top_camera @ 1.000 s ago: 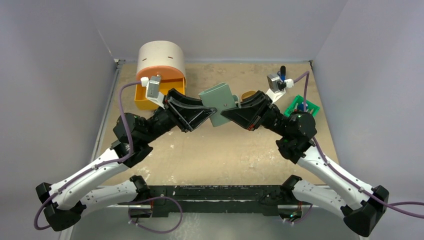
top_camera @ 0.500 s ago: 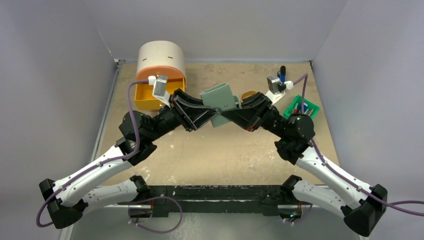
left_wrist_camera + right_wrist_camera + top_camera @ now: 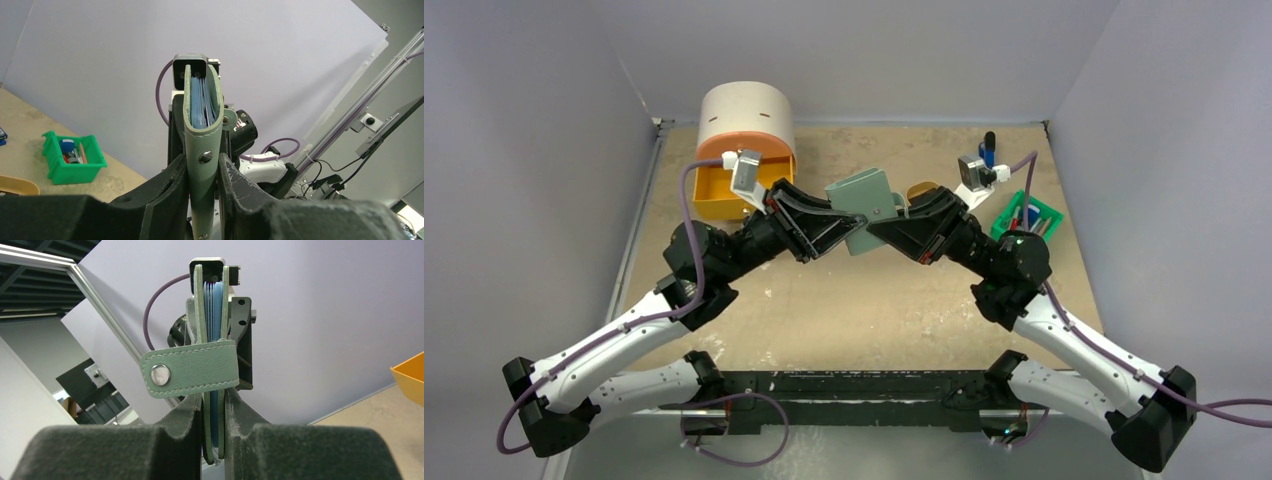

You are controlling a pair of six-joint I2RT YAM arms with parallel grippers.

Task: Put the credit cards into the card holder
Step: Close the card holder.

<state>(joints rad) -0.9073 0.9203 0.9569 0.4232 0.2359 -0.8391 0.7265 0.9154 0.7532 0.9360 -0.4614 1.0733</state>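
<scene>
Just above the middle of the frame, the folded grey-green card holder [image 3: 864, 195] is between the two claws: the left claw [image 3: 842, 226] still closing on its left edge, the right claw [image 3: 882, 226] clenched on its right edge, snap tab [image 3: 190, 374] sticking out.

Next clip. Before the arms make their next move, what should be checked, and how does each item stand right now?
1. Grip of left gripper on wallet: not ok yet, still closing on it.
2. Grip of right gripper: ok, shut on the wallet's opposite edge.
3. The wallet off the table: ok, held up between both arms.
4. The tab undone: ok, it sticks out free.
5. The wallet spread open for loading: not ok, folded nearly flat.
6. Where the cards are: cannot tell; none shows, only blue-grey pockets.
</scene>
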